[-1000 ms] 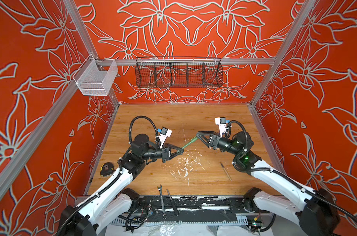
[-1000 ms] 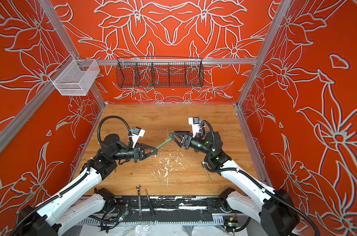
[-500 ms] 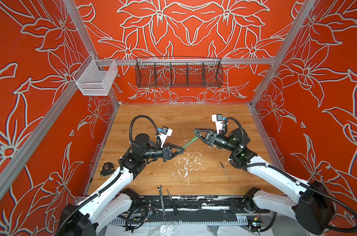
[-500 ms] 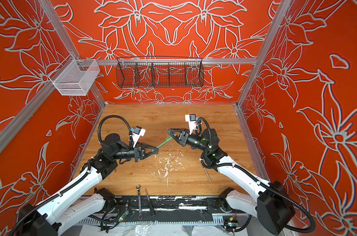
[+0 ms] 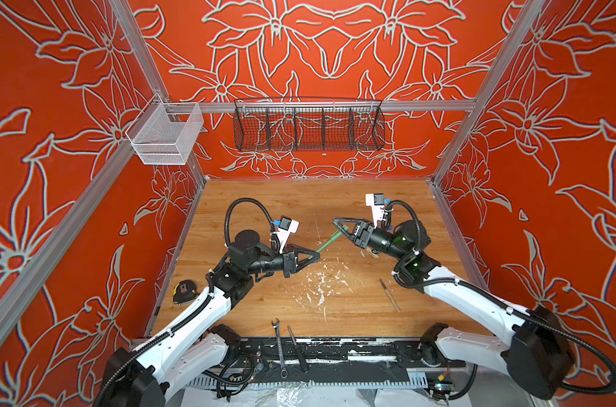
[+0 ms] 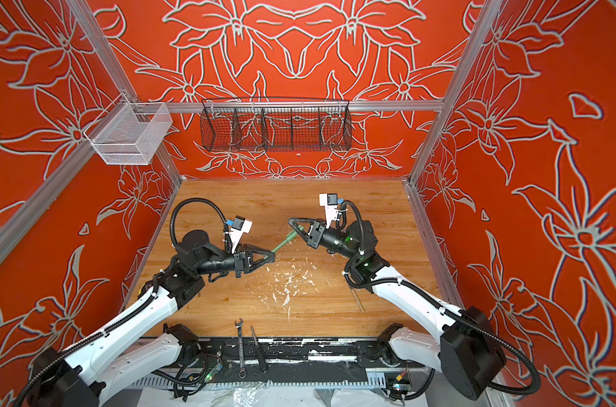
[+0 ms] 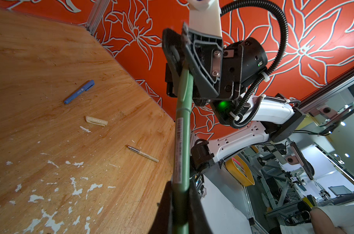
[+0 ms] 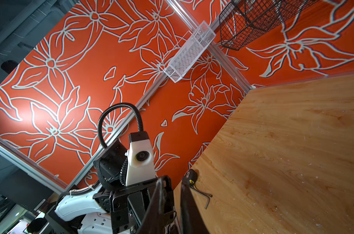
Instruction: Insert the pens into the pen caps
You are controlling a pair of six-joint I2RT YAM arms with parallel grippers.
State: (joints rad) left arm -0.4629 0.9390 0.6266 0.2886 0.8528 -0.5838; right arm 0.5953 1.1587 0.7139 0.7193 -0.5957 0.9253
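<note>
A green pen (image 5: 326, 242) (image 7: 182, 145) hangs in the air over the wooden table (image 5: 299, 204). My left gripper (image 5: 316, 256) (image 7: 180, 189) is shut on its lower end. The green pen cap (image 7: 186, 85) sits on the far end, and my right gripper (image 5: 335, 221) (image 6: 290, 220) is shut on it, as the left wrist view shows. On the table lie a blue pen (image 7: 79, 92) wearing its cap, a tan cap (image 7: 96, 121) (image 5: 371, 251) and a bare tan pen (image 7: 143, 154) (image 5: 390, 295). The right wrist view shows my own jaws (image 8: 171, 182), close together.
A tape measure (image 5: 182, 291) and a hex key (image 8: 204, 197) lie by the left wall. A wrench (image 5: 278, 347) and a slim black tool (image 5: 297, 347) rest at the front edge. A black wire basket (image 5: 308, 127) and a white one (image 5: 165, 137) hang above.
My right gripper has moved left over the pen's far end and gone from open to shut on the green cap. The left gripper has kept its hold, unmoved.
</note>
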